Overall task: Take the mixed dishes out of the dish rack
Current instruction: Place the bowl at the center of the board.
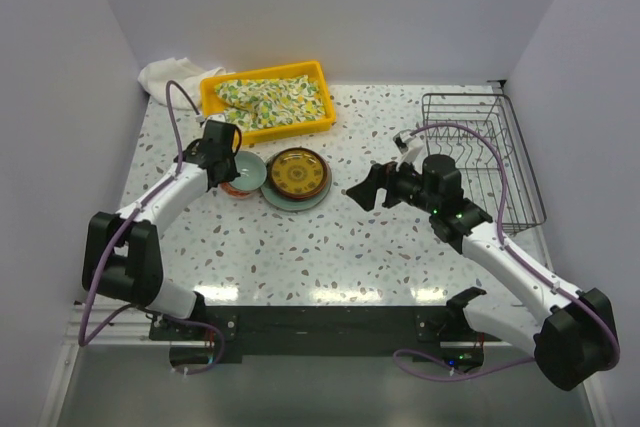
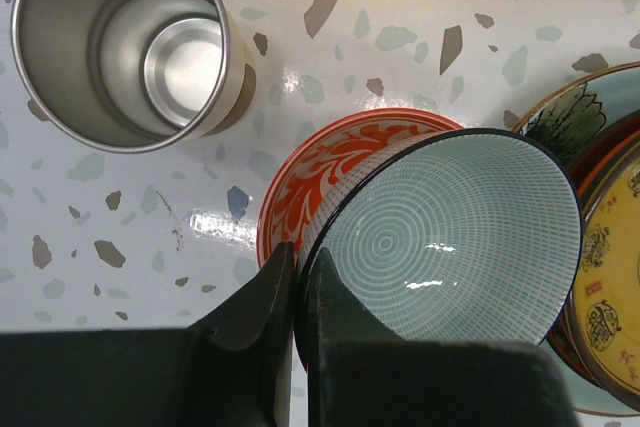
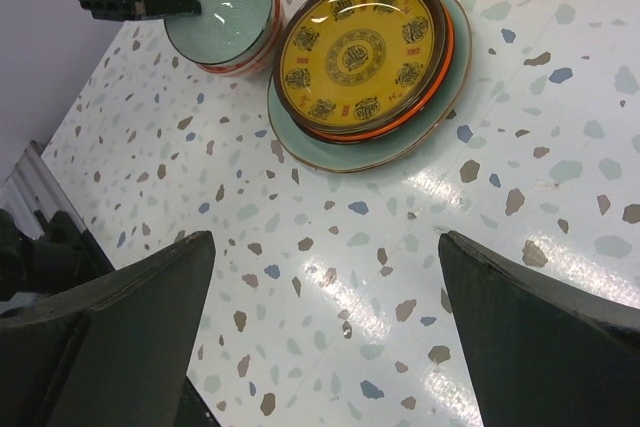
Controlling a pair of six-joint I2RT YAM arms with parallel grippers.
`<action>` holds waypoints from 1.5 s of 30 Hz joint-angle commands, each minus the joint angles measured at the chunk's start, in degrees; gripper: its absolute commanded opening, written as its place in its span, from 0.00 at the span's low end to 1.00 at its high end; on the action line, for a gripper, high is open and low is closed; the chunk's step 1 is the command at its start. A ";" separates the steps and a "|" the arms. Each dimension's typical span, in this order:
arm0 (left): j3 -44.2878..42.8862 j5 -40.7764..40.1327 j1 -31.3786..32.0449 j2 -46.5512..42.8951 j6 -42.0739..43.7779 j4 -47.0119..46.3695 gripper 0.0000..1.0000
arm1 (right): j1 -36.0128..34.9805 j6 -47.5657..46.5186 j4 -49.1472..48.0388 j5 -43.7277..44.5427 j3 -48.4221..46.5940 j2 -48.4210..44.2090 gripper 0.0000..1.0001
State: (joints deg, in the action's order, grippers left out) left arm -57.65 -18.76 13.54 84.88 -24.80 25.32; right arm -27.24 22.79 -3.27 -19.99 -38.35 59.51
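Note:
My left gripper (image 2: 298, 257) is shut on the near rim of the celadon bowl (image 2: 450, 247), which is held tilted over the red-patterned white bowl (image 2: 320, 157). To their right stands a stack with the brown-yellow patterned plate (image 3: 360, 47) on top, a black-red dish (image 3: 403, 121) under it and the pale green-blue plate (image 3: 330, 152) at the bottom. A metal cup with a tan outer wall (image 2: 120, 42) stands upright left of the bowls. The dish rack (image 1: 462, 96) at the right shows no dishes. My right gripper (image 1: 358, 192) hangs open and holds nothing, between the stack and the rack.
A yellow tray (image 1: 212, 97) holding a floral cloth (image 1: 275, 100) lies at the back, with a white cloth (image 1: 165, 75) to its left. White walls close in the left, back and right sides. The purple cable of the right arm loops over the rack.

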 commanded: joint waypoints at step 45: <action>6.75 8.39 -7.30 -5.87 -1.57 -5.90 0.11 | 0.17 -2.75 1.68 1.00 -2.52 -0.27 0.98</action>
State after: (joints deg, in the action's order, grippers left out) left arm -52.56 -12.05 7.07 80.14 -25.47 22.74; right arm -27.24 20.62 -1.45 -19.97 -38.68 60.10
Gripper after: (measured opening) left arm 0.131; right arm 0.983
